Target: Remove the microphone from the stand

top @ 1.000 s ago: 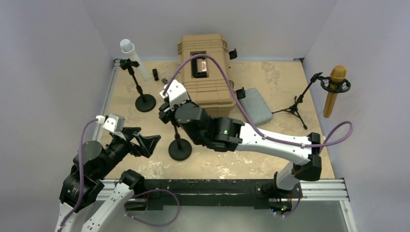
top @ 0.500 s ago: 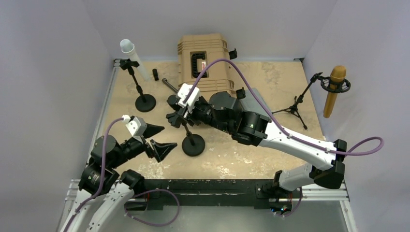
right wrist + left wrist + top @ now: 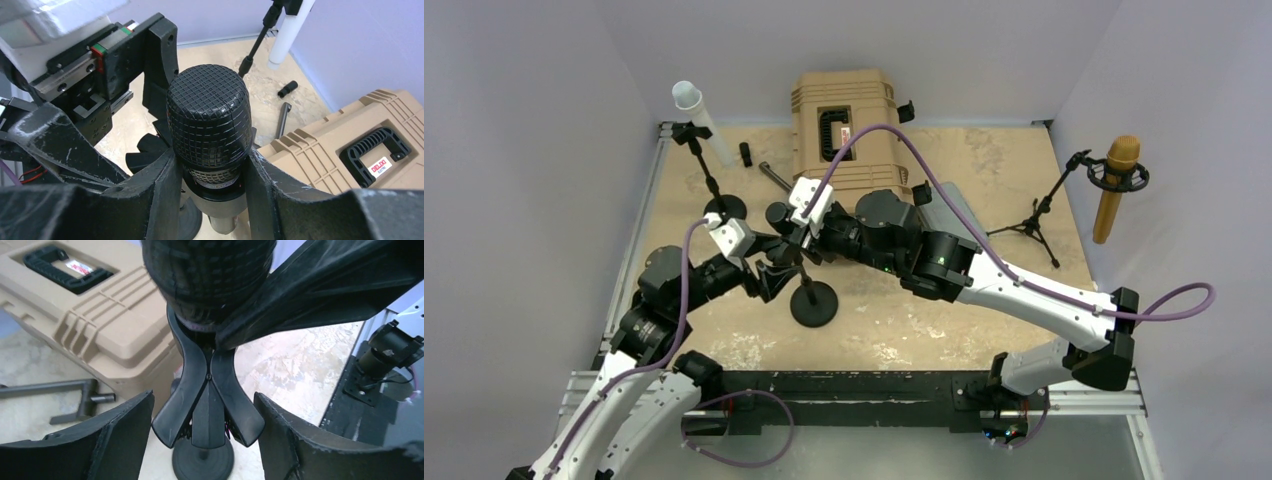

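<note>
A black microphone (image 3: 208, 115) with a mesh head sits in the spring clip (image 3: 207, 405) of a short stand with a round base (image 3: 814, 303). My right gripper (image 3: 210, 167) is shut on the microphone just under the head. In the top view it (image 3: 799, 235) reaches in from the right. My left gripper (image 3: 203, 412) straddles the clip from the near left. Its two fingers (image 3: 125, 435) are still closing on the clip's spread levers. The left wrist view has the microphone head (image 3: 207, 275) filling the top of the picture.
A tan hard case (image 3: 844, 120) lies at the back, with a grey pad (image 3: 954, 220) to its right. A white tube on a round-base stand (image 3: 724, 210) stands back left. A gold microphone on a tripod (image 3: 1116, 180) stands far right. A loose rod (image 3: 774, 175) and a small black cylinder (image 3: 745, 153) lie near the case.
My left arm swung in from the near left to the stand, and its wide-open jaws narrowed around the clip. The right arm shifted the microphone and stand a little to the right.
</note>
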Robot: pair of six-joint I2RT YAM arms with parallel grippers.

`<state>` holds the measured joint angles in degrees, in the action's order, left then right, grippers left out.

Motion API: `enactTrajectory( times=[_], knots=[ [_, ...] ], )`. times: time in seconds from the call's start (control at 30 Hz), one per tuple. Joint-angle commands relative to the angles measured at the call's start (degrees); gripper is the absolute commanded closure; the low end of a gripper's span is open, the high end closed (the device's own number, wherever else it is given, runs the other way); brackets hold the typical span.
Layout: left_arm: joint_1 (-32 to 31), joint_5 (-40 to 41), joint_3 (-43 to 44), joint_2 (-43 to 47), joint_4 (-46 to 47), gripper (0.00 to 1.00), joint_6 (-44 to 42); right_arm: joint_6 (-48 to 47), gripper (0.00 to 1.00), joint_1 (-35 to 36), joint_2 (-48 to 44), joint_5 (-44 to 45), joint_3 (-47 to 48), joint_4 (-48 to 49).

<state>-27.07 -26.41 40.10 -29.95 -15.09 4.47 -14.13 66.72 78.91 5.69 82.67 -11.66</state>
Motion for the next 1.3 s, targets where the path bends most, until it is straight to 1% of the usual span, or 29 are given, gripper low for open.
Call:
enactTrajectory(
  times=[0.0,0.07,0.17,0.33,0.47,0.57,0.67,0.7,0.73,0.77,0.8,0.83,0.87,1.07,1.27],
  knots=[
    [-0.1,0.4,-0.5,1.2,7.2,0.35,-3.1,0.6,1.0,-0.2,-1.0,-0.7,1.2,8.3],
    [-0.1,0.7,-1.3,1.7,8.6,0.38,-2.8,0.6,1.0,-0.3,-1.0,-0.7,1.1,8.3],
    [-0.1,0.3,-2.1,1.9,9.1,0.38,-2.7,0.7,1.0,-0.2,-1.0,-0.7,1.2,8.4],
    [-0.1,-1.1,-1.8,0.7,8.7,0.37,-2.6,0.8,1.0,-0.3,-1.0,-0.6,1.6,8.1],
    [-0.1,-1.5,-1.5,0.2,8.1,0.31,-2.8,0.8,1.0,-0.3,-1.1,-0.6,1.6,8.0],
    [0.0,-2.1,-1.1,-0.5,7.9,0.32,-3.0,0.8,1.0,-0.2,-1.2,-0.7,1.7,7.8],
    [-0.1,-3.2,-0.1,-1.7,6.9,0.38,-3.6,0.8,1.0,-0.2,-1.3,-0.7,1.9,7.6],
    [-0.1,-3.8,0.2,-2.1,6.5,0.44,-3.9,0.8,1.0,-0.3,-1.2,-0.8,1.9,7.6],
    [-0.1,-4.6,0.6,-2.6,6.0,0.54,-4.1,0.9,1.0,-0.3,-1.2,-0.8,2.0,7.6],
    [-0.1,-5.4,1.2,-3.2,5.0,0.71,-4.2,0.9,1.0,-0.3,-1.2,-0.8,2.0,7.7],
    [-0.1,-6.2,2.1,-4.0,3.6,0.87,-6.1,0.8,1.0,-0.3,-1.2,-0.8,2.0,7.8],
    [-0.1,-6.7,3.2,-4.6,1.1,0.97,-7.0,0.8,1.0,-0.3,-1.3,-0.8,2.0,7.9],
    [-0.1,-7.0,3.5,-5.0,-0.2,1.0,-7.6,0.8,1.0,-0.3,-1.3,-0.7,2.0,8.1],
    [-0.1,-4.3,1.3,-1.5,-1.5,1.0,-7.8,1.2,1.0,-0.3,-1.1,0.0,2.3,8.9],
    [-0.1,-2.7,2.2,-2.2,-3.6,1.0,-8.7,4.9,1.0,-0.3,-2.7,3.9,4.7,10.7]
  ],
)
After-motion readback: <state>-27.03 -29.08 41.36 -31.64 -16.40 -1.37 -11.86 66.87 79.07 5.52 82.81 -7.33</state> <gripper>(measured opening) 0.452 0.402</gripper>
